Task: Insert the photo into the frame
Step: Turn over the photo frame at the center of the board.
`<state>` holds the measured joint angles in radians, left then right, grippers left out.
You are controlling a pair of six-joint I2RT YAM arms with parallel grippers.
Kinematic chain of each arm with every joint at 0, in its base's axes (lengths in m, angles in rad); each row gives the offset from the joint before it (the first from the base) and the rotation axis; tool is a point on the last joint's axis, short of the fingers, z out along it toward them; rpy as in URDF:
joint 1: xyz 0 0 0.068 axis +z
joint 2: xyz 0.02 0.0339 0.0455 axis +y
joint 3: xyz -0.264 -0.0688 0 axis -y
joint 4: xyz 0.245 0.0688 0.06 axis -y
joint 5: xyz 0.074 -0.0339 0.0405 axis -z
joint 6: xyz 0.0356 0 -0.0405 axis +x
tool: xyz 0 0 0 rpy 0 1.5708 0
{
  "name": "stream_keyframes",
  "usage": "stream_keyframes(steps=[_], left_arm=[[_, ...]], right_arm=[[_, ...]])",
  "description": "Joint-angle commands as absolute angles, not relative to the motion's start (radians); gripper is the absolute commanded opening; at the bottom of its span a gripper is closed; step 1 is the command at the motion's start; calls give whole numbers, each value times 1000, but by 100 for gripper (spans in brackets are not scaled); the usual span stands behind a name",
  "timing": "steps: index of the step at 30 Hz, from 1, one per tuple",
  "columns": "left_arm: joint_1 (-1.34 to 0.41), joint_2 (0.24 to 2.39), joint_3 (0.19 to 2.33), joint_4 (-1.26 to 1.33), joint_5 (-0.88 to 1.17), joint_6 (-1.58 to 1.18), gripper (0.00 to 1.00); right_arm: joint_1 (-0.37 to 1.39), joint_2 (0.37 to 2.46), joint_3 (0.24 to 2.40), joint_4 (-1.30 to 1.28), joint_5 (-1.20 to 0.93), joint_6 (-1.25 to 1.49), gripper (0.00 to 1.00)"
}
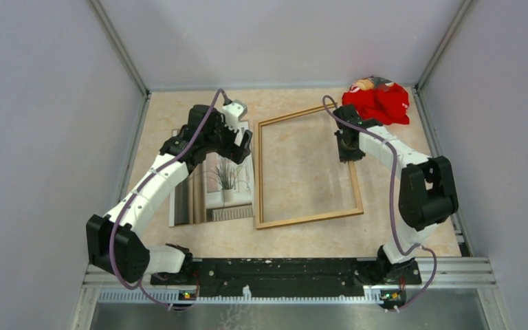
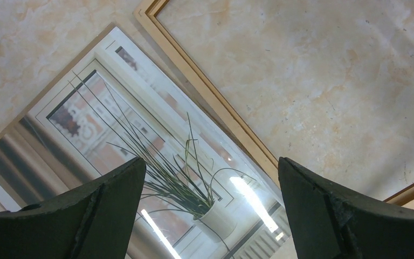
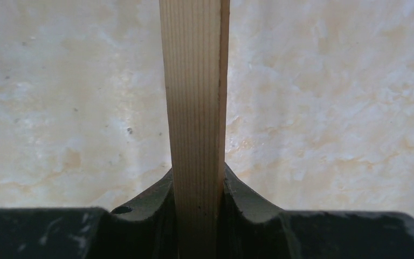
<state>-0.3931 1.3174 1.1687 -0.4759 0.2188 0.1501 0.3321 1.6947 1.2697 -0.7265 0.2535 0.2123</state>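
The left tool (image 2: 210, 162) hangs wide open over the photo (image 1: 214, 189), whose long axis runs top-to-bottom just left of the frame (image 1: 258, 172). The right tool (image 3: 198, 178) clamps the frame's right rail.

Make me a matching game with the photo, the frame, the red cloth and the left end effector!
Things:
1. photo
2. frame
3. red cloth
4. left end effector

Places or states:
A. bunched in the far right corner of the table
B. open, hovering over the photo
C. lying flat, picture side up, left of the frame
D. one side pinched by the right end effector

Pairs: 1-C, 2-D, 3-A, 4-B.
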Motion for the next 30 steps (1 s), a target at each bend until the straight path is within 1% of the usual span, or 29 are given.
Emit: stream_keyframes(steps=[1, 7, 17, 22, 26, 30], left_arm=[[-386, 1276, 1158, -474, 213, 161, 98], [-380, 1278, 1154, -472, 217, 161, 98], [-374, 1271, 1156, -481, 227, 169, 98], [-365, 1265, 1156, -483, 229, 170, 98], [-327, 1279, 1168, -487, 238, 157, 98], [-209, 1307, 1175, -488, 298, 141, 98]], right_arm=[[339, 1718, 1249, -710, 393, 145, 24], [393, 1779, 1225, -686, 445, 100, 27], [402, 1853, 1201, -685, 480, 203, 51], [404, 1780, 1244, -686, 461, 277, 58], [503, 1690, 1304, -634, 399, 341, 68], [668, 1718, 1396, -589, 374, 435, 69]])
